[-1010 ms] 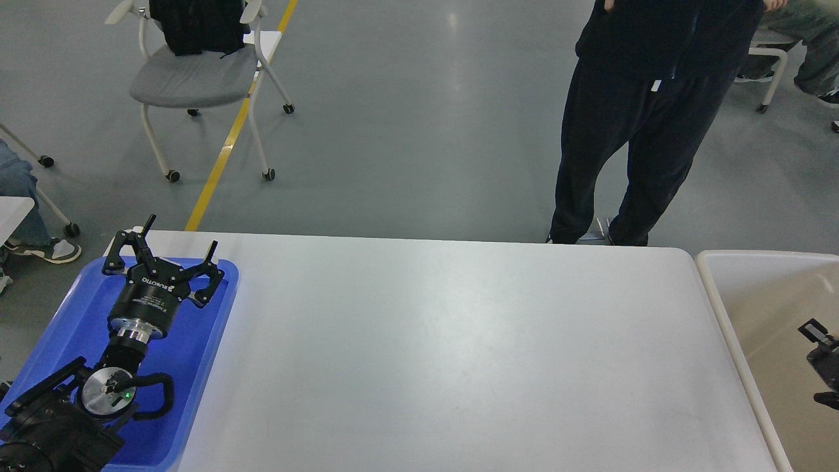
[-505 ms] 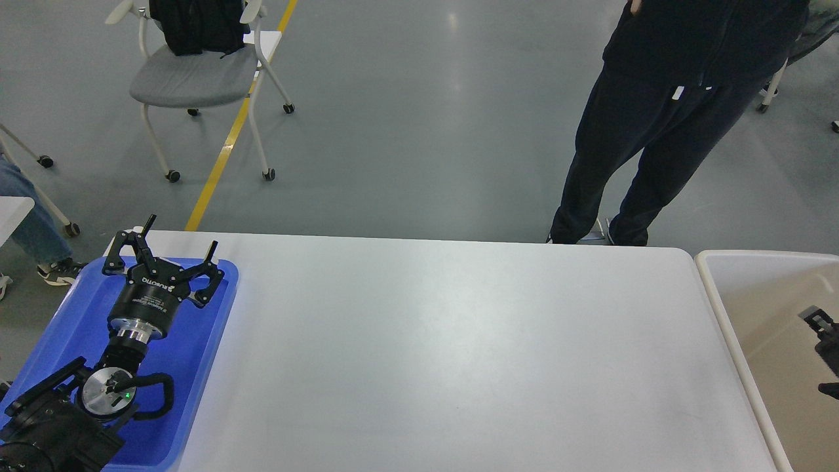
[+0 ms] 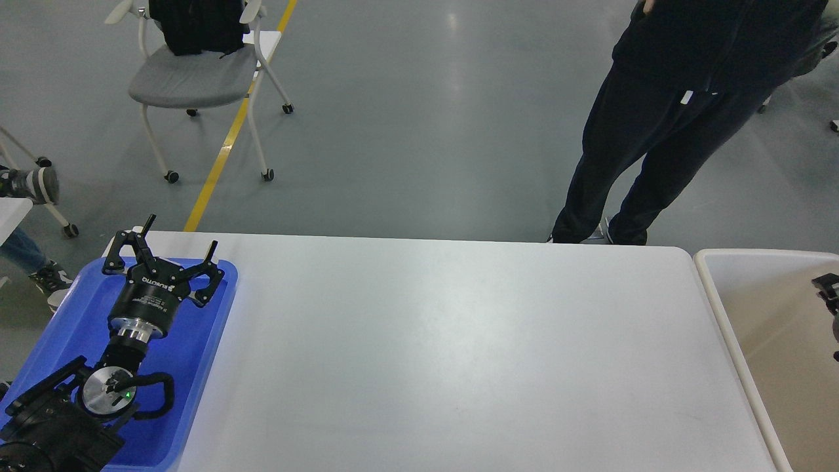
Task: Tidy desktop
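At the near left, the robot's left arm rises from the bottom corner over a blue plastic tray (image 3: 65, 328) that sits on the left end of the desktop (image 3: 459, 354). The left gripper (image 3: 178, 244) hangs above the tray's far end with its two fingers spread wide apart and nothing between them. The desktop, a large white-grey tabletop with rounded corners, fills the middle of the view from the tray across to the right, and its smooth surface shows a soft sheen. At the near right, just beside the desktop's right edge, stands a cream-rimmed beige bin (image 3: 714, 288). Over the bin, at the very right edge of the view, a small dark piece of the right gripper (image 3: 827, 288) shows; most of it is cut off, so whether its fingers are apart or together cannot be told. Beyond the far edge of the desktop lies a grey floor with a yellow line (image 3: 229, 131) running across it at the left. A person in dark clothes (image 3: 655, 118) stands close to the desktop's far right corner. Farther back at the left stands a grey wheeled chair (image 3: 196, 78) with a black garment on it.
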### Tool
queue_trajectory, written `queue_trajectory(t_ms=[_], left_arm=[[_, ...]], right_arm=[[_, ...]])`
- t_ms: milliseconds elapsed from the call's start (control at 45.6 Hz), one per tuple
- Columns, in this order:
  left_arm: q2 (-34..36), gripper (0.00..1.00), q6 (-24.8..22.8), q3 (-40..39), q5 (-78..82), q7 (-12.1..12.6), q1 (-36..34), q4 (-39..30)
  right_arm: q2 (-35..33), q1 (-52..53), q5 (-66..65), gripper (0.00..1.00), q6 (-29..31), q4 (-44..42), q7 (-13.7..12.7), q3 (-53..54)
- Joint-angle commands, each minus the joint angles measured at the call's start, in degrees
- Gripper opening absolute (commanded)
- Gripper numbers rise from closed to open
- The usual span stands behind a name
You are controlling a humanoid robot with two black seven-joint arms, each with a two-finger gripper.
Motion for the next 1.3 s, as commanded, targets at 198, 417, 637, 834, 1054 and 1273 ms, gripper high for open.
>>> queue_trajectory(t_ms=[198, 417, 637, 834, 1054, 1273], left_arm=[[0.0, 0.99, 0.03, 0.0, 0.0, 0.0, -0.05, 0.09], [-0.08, 0.99, 0.03, 0.0, 0.0, 0.0, -0.05, 0.01], [0.0, 0.99, 0.03, 0.0, 0.0, 0.0, 0.04, 0.01], [0.0, 0.99, 0.03, 0.0, 0.0, 0.0, 0.04, 0.01], [0.0, 0.99, 0.03, 0.0, 0.0, 0.0, 0.04, 0.01], [0.0, 0.99, 0.03, 0.0, 0.0, 0.0, 0.04, 0.09]], right_arm=[[5.72, -0.96, 14.71, 0.99, -0.62, 6.72, 2.81, 22.84], [6.17, -2.54, 24.57, 1.0, -0.1, 17.44, 2.98, 23.28], [13.01, -5.79, 23.7, 1.0, -0.1, 22.55, 16.49, 27.76], [20.4, -10.01, 23.52, 0.99, -0.1, 22.28, 35.4, 28.81], [24.79, -13.0, 23.61, 0.99, 0.25, 22.11, 40.51, 31.97], [26.91, -13.44, 23.61, 1.0, 1.14, 21.76, 49.55, 33.3]])
